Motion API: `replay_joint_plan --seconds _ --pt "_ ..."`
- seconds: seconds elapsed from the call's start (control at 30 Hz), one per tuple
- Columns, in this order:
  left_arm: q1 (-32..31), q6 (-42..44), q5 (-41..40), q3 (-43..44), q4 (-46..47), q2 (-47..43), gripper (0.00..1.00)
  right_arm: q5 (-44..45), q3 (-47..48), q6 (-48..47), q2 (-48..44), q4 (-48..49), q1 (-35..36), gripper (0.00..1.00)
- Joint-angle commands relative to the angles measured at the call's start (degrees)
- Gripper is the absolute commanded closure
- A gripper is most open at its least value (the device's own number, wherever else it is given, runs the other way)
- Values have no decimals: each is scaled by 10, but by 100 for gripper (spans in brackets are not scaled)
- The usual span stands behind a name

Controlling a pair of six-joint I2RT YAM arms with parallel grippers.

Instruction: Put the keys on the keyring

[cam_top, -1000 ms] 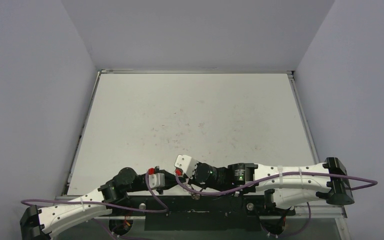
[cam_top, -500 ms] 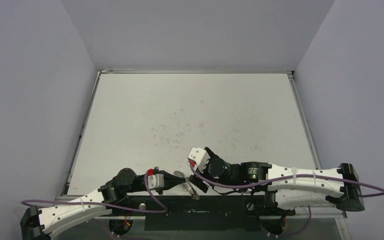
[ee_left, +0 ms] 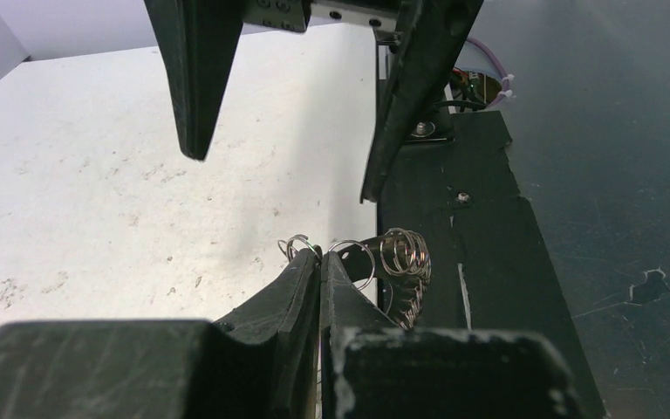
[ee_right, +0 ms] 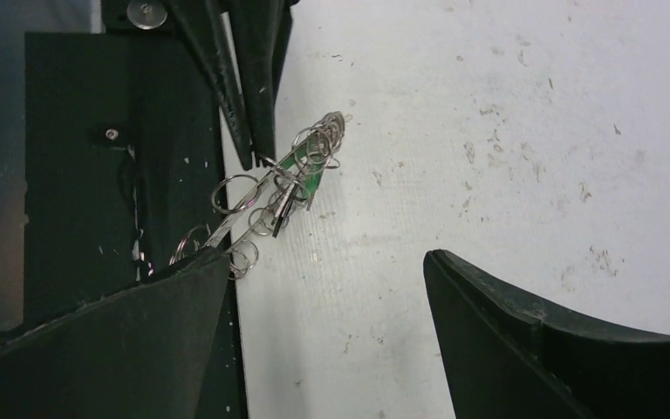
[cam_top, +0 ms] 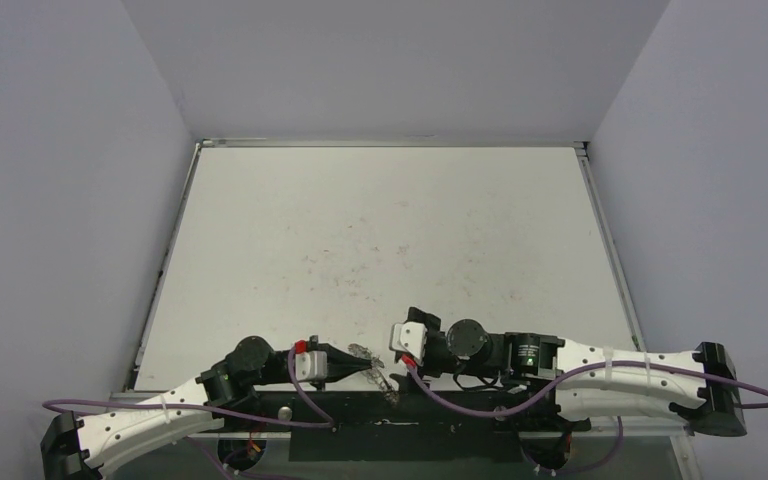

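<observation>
a second ago the right claw [cam_top: 401, 350] was shut and crowded against the tip of the left claw [cam_top: 364, 362]. now it has sprung wide, holds nothing, and has drawn back toward its own side, so a clear gap lies between the two.

the left claw has not altered: jaws pressed together, pinching the edge of the ring [ee_right: 253, 205]. the ring juts out just past its tips, tilted up off the table [cam_top: 380, 230] at the near edge by the black plate [ee_right: 70, 175]. from the right wrist it sits ahead of the open right claw [ee_right: 327, 257], nearer that claw's left finger and touching neither.

the keys [ee_right: 283, 206] are tangled in the ring's loops at the end nearest the left claw's tips, the green tag [ee_right: 309, 179] showing through the wire.

my reading is that the right claw let go to take a new grip on the bundle. whether the keys are truly threaded on a loop or only lodged among them cannot be told. the left claw's grip is what holds the bundle up.
</observation>
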Motion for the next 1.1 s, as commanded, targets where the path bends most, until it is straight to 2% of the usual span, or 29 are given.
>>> replay_joint_plan --seconds 0.0,0.13,0.33,0.43,0.77,0.83,0.93,1.07 --pt "-3 3 32 7 37 0 100 -74 -30 -114 -18 101 -3 16" --pt "-3 4 37 5 41 2 100 -109 -45 -159 -15 145 -9 32" --pt "-3 4 42 7 46 3 100 -180 -60 -205 0 195 -14 48" --pt "-3 5 41 8 46 2 100 -203 -60 -220 14 200 -19 64" --pt "-3 5 45 13 49 8 100 -231 -63 -230 44 212 -42 67" --pt "-3 5 45 13 51 9 100 -233 -65 -234 48 212 -45 70" --pt "-3 5 46 13 54 11 100 -236 -65 -237 55 212 -47 80" --pt "-3 4 46 13 58 14 100 -242 -65 -241 65 212 -46 82"
